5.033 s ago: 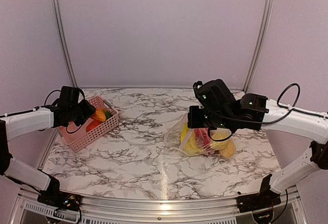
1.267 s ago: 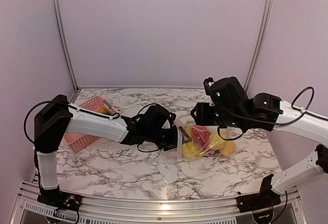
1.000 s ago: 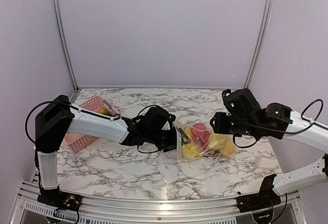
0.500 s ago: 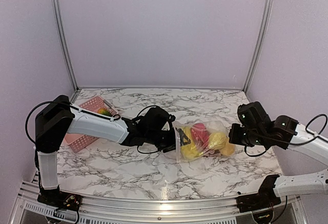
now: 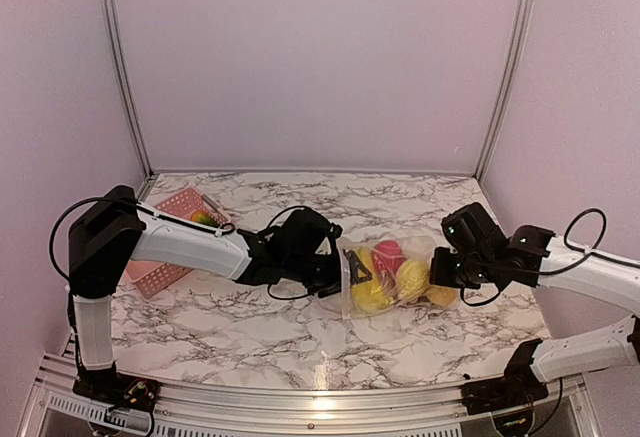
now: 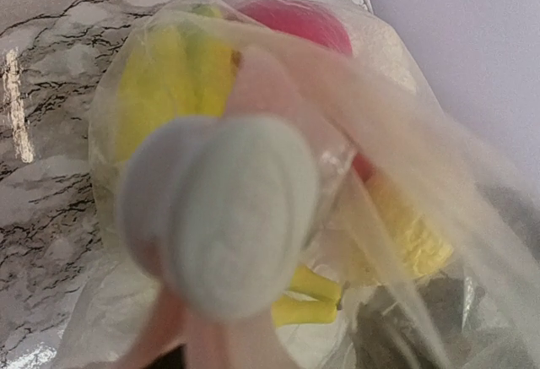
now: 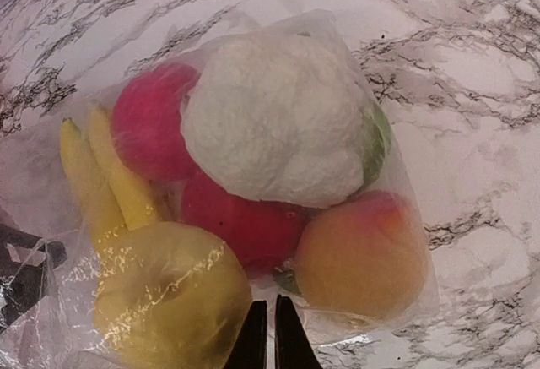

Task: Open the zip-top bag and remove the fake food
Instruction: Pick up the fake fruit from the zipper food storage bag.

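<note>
The zip-top bag (image 5: 420,249) lies on the marble table, mouth to the left. Inside is fake food: pink fruit (image 5: 387,254), a lemon (image 5: 412,277) and bananas (image 5: 370,297). My left gripper (image 5: 345,275) is at the bag's mouth, one dark finger showing through the plastic, its jaws part open. The left wrist view is partly blocked by a pale (image 6: 405,132), rounded thing close up, with bananas (image 6: 316,297) behind it and the fingers hidden. My right gripper (image 5: 443,275) is at the closed end. Its jaws (image 7: 270,303) stand almost together on the plastic between lemon (image 7: 169,293) and peach (image 7: 363,255), below the white cauliflower (image 7: 274,128).
A pink slatted basket (image 5: 150,275) stands at the far left with an orange and green piece (image 5: 200,217) in it. My left arm stretches from there across the table. Metal frame posts and pale walls close in the back and sides.
The right gripper left its place above the bag, swung out to the right, then came back low to the bag's closed end. The left arm reached over from the basket to the bag's mouth and stayed there.
</note>
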You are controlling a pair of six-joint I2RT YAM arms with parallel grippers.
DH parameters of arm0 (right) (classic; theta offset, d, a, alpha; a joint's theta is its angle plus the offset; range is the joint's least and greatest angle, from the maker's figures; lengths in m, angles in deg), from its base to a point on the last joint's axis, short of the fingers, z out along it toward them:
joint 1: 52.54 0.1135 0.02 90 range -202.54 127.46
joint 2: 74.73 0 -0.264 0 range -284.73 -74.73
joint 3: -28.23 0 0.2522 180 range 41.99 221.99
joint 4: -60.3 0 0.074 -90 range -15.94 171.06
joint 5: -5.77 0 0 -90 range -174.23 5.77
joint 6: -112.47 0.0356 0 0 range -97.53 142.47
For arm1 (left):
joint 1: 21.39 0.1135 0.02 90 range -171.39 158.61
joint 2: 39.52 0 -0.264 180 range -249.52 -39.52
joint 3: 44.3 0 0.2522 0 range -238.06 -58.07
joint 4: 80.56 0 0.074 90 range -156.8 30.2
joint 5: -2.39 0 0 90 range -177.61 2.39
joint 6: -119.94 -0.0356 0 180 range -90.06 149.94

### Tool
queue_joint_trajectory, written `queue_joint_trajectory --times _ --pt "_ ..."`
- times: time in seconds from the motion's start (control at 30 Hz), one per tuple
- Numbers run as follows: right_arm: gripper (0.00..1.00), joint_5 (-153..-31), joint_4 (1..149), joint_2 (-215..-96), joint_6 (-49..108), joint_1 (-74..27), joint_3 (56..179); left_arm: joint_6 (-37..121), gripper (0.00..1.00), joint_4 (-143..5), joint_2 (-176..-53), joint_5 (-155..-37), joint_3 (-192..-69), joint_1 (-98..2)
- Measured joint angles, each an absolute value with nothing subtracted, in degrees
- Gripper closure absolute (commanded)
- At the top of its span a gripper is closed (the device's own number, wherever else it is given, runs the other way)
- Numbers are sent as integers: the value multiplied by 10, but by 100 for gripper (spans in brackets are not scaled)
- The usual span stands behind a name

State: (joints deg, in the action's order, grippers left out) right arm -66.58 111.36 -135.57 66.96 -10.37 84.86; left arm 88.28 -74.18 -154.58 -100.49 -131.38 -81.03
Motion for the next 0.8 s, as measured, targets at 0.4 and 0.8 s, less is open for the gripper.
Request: queue_joint_trajectory --times 0.4,0.8 --pt "80 -683 1100 -1369 647 -104 855 883 37 -742 -1546 -1005 -1314 -810" --pt "92 -683 1171 -1310 686 -11 863 883 37 -742 -1546 -1006 -1314 -810"
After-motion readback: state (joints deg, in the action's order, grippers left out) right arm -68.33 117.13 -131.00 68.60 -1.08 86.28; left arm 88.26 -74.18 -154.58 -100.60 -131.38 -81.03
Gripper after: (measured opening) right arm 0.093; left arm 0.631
